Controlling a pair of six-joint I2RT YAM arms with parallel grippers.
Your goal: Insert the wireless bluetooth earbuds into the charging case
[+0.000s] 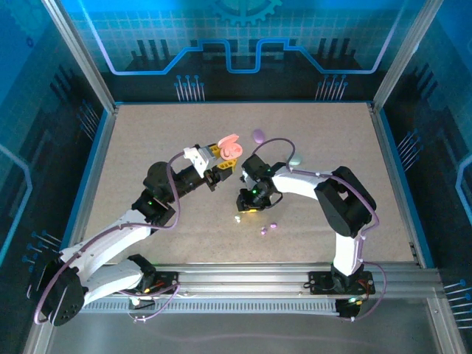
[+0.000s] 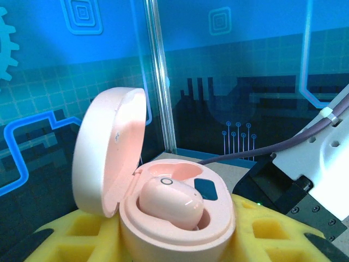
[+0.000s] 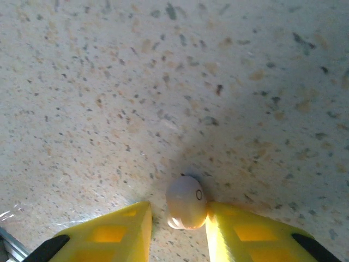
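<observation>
A pink charging case stands with its lid swung open, and my left gripper is shut on its base with a yellow finger on each side. One pink earbud lies in the nearer socket; the socket behind it is empty. In the top view this case is held up over the table's middle. A pink-cream earbud lies on the table between the fingers of my right gripper. Its right finger touches the earbud and a narrow gap shows at the left finger. That gripper is low on the table.
A purple case and a mint case lie beyond the grippers. Two tiny purple earbuds lie just right of the right gripper. Blue walls and metal posts ring the speckled table.
</observation>
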